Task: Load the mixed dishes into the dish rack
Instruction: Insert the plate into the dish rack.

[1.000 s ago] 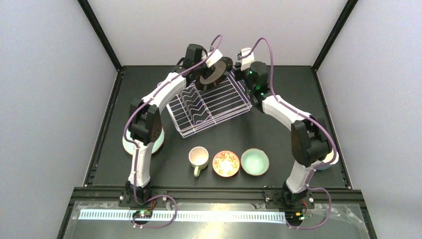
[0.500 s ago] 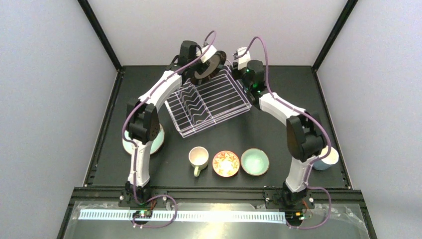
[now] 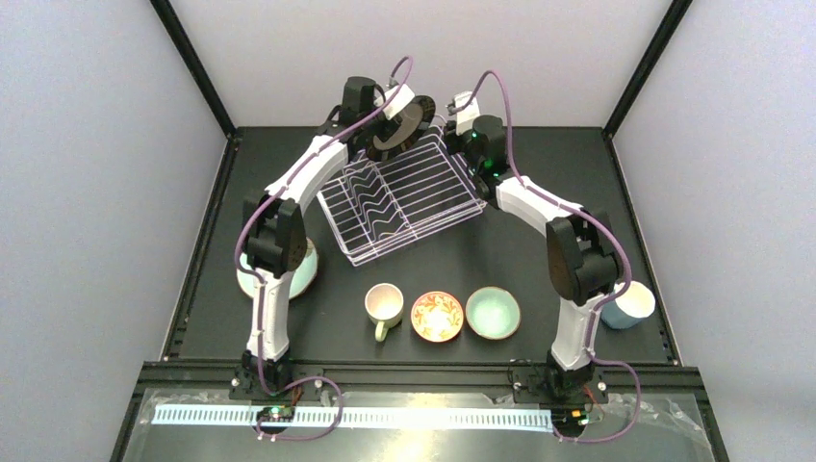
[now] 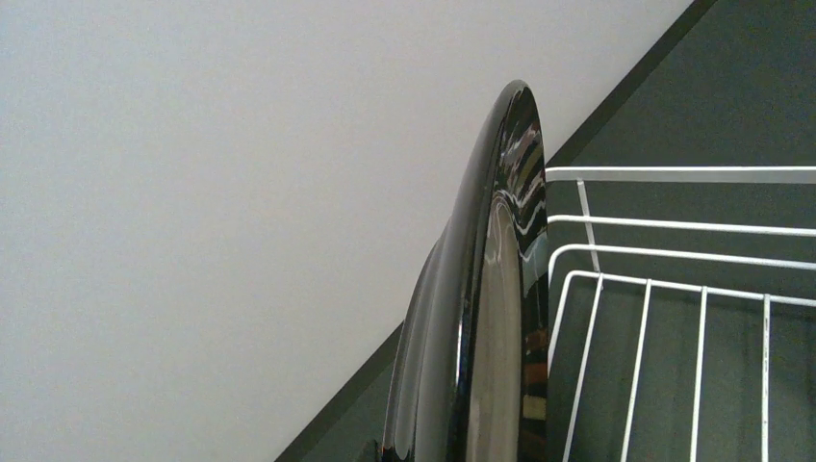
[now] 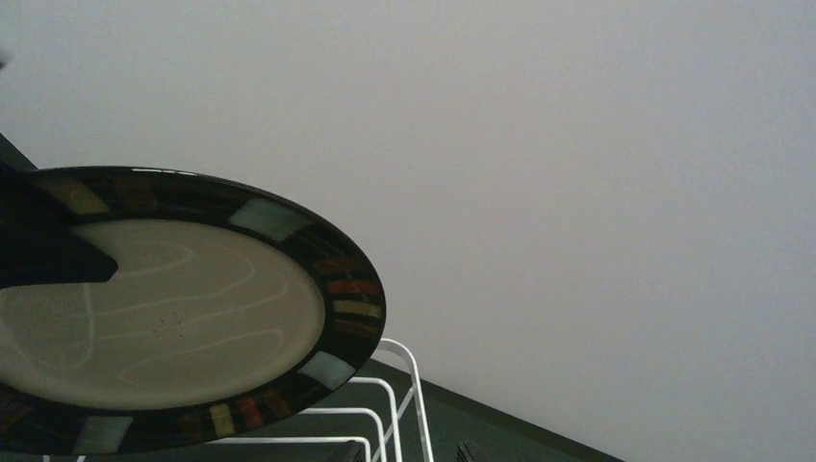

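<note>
The left gripper (image 3: 395,120) is closed on the striped plate (image 3: 412,123), gripping it by the rim. In the right wrist view one dark finger (image 5: 48,250) lies over the left part of the plate's cream face. The plate (image 4: 500,318) is held off the table, standing on edge. In the left wrist view its glossy dark rim rises just left of the rack's (image 4: 674,175) white wires. From above, the plate hangs over the far edge of the rack (image 3: 423,234). I cannot tell whether its lower edge touches the wires.

The right gripper (image 3: 460,108) is up by the far right corner of the rack, just right of the plate. Its jaws do not show clearly in any view, so I cannot tell how far apart they stand or whether they hold anything. Its camera looks across at the plate (image 5: 164,308), with its cream centre and dark rim marked with coloured blocks.

The rack sits turned at an angle in the far middle of the dark table (image 3: 481,250), with wavy dividers in its left part.

Near the arm bases three dishes stand in a row. From left to right they are a cream mug (image 3: 384,303), a red-orange bowl (image 3: 437,316) and a mint bowl (image 3: 493,313). A blue mug (image 3: 630,306) stands at the near right, partly behind the right arm. A teal plate (image 3: 306,274) lies at the near left, mostly under the left arm.
</note>
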`<state>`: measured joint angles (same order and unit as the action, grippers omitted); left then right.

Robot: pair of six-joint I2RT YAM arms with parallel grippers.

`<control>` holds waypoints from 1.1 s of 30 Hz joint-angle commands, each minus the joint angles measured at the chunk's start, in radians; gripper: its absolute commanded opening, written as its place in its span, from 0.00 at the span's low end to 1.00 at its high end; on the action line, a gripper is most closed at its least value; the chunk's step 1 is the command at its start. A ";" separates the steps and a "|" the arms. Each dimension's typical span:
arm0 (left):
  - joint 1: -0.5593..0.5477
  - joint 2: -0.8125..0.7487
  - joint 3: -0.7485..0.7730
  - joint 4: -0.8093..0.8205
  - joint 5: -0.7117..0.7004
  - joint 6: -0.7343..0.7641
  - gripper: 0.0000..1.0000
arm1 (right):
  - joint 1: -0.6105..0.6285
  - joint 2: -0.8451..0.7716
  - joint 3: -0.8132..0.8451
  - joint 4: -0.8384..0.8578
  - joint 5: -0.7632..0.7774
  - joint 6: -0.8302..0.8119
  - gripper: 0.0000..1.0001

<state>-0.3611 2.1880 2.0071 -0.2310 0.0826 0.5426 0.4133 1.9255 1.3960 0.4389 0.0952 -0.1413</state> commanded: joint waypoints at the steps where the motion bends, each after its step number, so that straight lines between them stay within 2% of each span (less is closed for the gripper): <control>1: 0.006 -0.001 0.076 0.128 0.042 0.007 0.01 | 0.004 0.028 0.018 0.049 -0.004 -0.008 0.57; 33: 0.006 0.038 0.051 0.116 0.102 -0.007 0.01 | 0.004 0.060 -0.012 0.084 0.012 0.000 0.57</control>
<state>-0.3592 2.2192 2.0071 -0.2386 0.1509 0.5282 0.4133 1.9476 1.3956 0.4728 0.0959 -0.1406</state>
